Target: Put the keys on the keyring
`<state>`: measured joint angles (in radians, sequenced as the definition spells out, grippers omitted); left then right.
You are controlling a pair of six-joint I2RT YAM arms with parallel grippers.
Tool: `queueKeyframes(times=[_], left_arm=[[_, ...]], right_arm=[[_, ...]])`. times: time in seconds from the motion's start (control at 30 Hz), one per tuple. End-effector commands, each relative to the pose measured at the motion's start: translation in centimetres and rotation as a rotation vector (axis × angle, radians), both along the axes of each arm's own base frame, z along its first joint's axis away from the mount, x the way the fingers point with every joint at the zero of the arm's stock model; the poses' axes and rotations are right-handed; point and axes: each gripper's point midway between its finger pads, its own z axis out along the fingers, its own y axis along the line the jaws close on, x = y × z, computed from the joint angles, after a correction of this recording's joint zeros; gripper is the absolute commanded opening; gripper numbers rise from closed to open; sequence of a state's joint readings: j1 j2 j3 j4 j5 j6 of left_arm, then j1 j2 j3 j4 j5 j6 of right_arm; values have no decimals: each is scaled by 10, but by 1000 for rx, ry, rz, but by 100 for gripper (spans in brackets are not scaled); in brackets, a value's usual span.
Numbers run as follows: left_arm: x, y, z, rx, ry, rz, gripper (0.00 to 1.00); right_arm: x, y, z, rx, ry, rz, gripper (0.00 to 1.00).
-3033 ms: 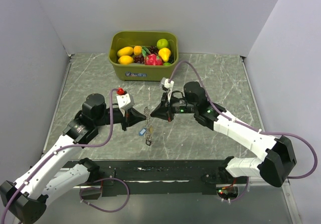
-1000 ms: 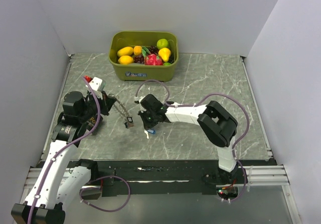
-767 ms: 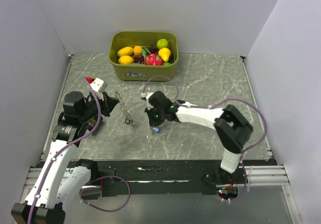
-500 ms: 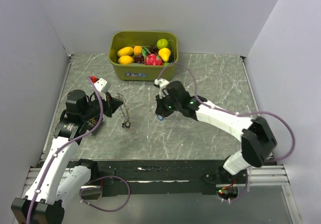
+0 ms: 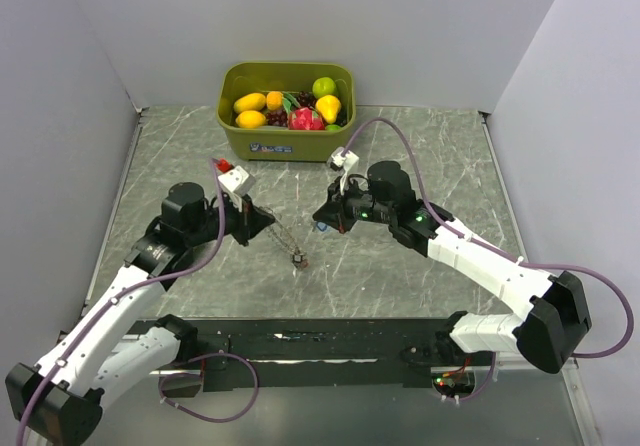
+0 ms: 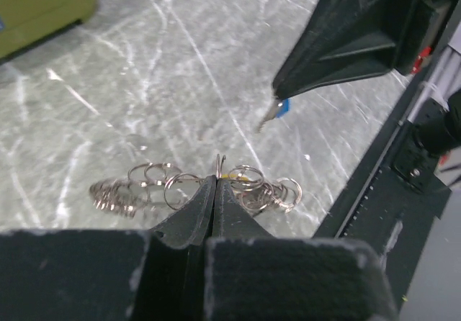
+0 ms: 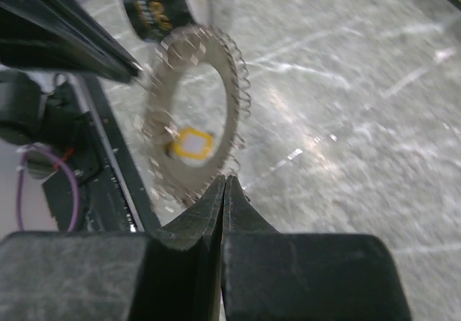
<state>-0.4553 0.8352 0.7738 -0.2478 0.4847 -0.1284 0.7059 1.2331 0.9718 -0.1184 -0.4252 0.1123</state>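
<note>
Grey marbled table (image 5: 420, 166), white walls, green bin (image 5: 287, 144) of toy fruit at the back. Left pincer (image 5: 268, 228) is clamped shut on the keyring (image 5: 285, 244), which dangles from its tip, and a yellow key (image 7: 193, 142) head shows among the loops. Right pincer (image 5: 319, 220) sits near it, pinched shut on a blue key (image 6: 279, 108) that points toward the ring without touching it.

Grey marbled table (image 5: 430, 166) bearing green bin (image 5: 285, 147)

Keyring (image 5: 286, 242) dangles frm left gripper (image 5: 266, 224); blue key (image 6: 278, 109) pinched in right gripper (image 5: 319, 221).
</note>
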Motion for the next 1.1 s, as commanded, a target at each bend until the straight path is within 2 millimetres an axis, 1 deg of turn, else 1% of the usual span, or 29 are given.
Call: queueKeyframes(times=[0.0,0.1,0.13,0.23,0.27,0.37,0.5,0.6,0.67,0.73,0.8,0.87,1.07], left_arm=[[0,-15,33,-59,-81,-25,1],[-4,-19,32,-56,-80,-49,1],[-4,-19,31,-52,-81,-52,1],[-7,-21,27,-45,-73,-63,1],[-7,-22,26,-43,-67,-69,1],[-7,-23,25,-39,-69,-68,1],[-9,-26,24,-36,-62,-86,1],[-10,-27,24,-37,-62,-88,1],[-11,-27,24,-39,-63,-91,1],[-11,-27,24,-36,-63,-95,1],[-12,-28,23,-36,-61,-100,1],[-12,-28,24,-37,-64,-101,1],[-14,-30,23,-31,-61,-108,1]], right_arm=[[-9,11,30,94,-93,114,0],[-15,17,33,114,-91,165,0],[-18,20,40,138,-111,194,0],[-24,23,44,155,-127,228,0],[-28,24,49,171,-142,251,0],[-37,29,52,191,-154,300,0],[-44,37,52,186,-161,341,0],[-47,44,50,187,-154,368,0],[-46,47,46,181,-139,377,0],[-46,50,46,180,-136,381,0],[-44,53,46,178,-130,377,0],[-40,55,42,167,-114,365,0],[-39,57,46,175,-130,361,0]])
